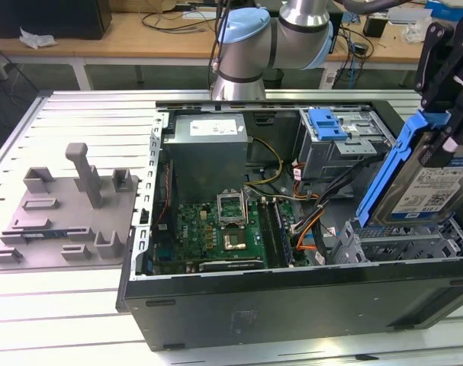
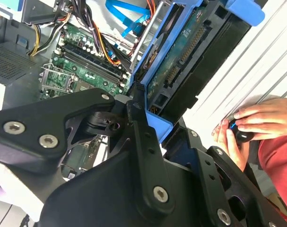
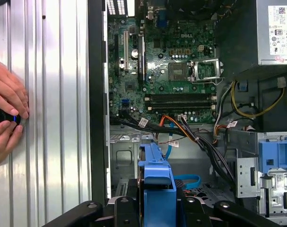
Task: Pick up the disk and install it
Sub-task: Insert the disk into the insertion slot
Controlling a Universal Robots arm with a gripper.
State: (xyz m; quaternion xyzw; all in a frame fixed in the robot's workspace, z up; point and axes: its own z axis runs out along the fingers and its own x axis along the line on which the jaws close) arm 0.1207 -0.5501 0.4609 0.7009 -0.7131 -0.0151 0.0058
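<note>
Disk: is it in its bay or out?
Out: the blue-framed silver hard drive hangs tilted in the black claw over the open black computer case.
</note>
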